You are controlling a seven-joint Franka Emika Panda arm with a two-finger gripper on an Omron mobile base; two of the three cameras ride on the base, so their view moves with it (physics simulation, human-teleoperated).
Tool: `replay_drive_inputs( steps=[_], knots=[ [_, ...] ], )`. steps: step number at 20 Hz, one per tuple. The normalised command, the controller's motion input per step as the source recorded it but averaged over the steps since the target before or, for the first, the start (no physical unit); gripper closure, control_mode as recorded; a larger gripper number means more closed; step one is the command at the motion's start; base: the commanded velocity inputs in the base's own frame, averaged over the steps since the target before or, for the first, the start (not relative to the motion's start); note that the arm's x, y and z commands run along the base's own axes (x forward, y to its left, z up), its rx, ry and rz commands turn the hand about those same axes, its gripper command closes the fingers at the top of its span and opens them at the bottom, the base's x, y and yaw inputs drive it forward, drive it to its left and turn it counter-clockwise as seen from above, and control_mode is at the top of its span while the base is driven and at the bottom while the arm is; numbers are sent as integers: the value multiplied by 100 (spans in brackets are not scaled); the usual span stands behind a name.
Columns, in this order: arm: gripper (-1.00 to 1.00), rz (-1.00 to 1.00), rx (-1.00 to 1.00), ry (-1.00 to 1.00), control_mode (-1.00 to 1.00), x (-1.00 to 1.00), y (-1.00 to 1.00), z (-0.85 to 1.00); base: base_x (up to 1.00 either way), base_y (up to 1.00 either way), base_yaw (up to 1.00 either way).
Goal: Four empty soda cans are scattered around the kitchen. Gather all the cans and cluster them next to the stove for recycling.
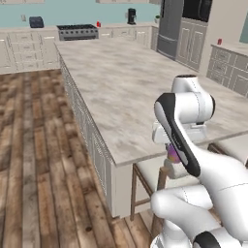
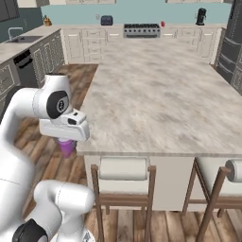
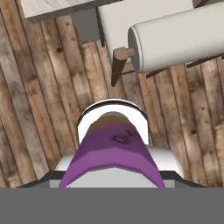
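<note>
Gripper [image 2: 67, 142] clamped on purple soda can [image 3: 113, 151], off the island counter [image 1: 126, 87] edge above a stool [image 3: 175, 35]. Hand view alone: can's pale top; no legible label. Beyond counter: stove [image 1: 77, 32], 1 red can [image 1: 98, 24] just beside.

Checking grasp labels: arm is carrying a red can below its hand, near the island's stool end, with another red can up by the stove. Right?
Wrong on one point: the carried can is purple, not red, as the hand view shows. It does hang under the hand near the island at its stool end, and a red can does stand by the stove.
</note>
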Motion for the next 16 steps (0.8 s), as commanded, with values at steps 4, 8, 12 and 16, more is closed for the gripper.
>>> replay_drive_inputs(
  steps=[4,8,12,16],
  knots=[
    [100,0,0,0,100,0,0,0,-53,-57,-1],
    [100,0,0,0,100,0,0,0,-38,-90,0],
    [100,0,0,0,100,0,0,0,-6,-100,0],
    [100,0,0,0,100,0,0,0,0,-100,3]
  ],
)
